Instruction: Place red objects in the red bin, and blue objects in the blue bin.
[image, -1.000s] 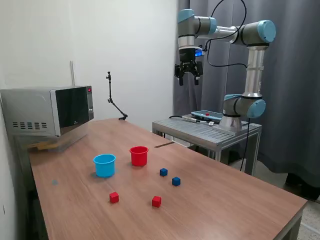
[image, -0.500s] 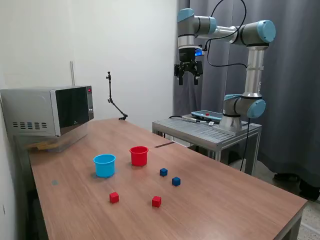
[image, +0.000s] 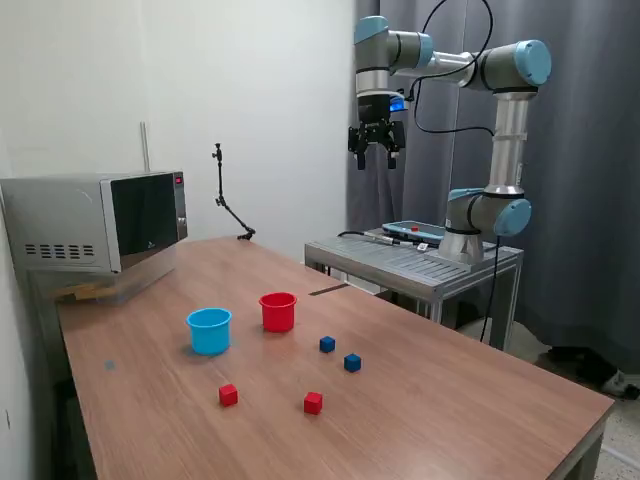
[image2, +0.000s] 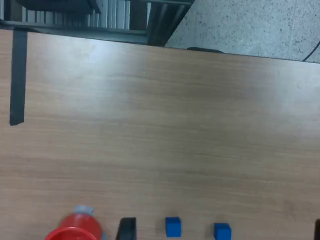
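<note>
On wooden table (image: 440, 400): red bin (image: 278, 311) and blue bin (image: 209, 330) upright, mouths up | two blue cubes (image: 327, 344) right of red bin, two red cubes (image: 313, 402) nearer | microwave (image: 95, 220) far left, grey curtain (image: 590, 150) right | gripper (image: 376, 156) high above, fingers spread, empty.

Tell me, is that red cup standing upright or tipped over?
Upright: the red cup rests on its base on the table, rim facing up, beside the blue cup.
</note>
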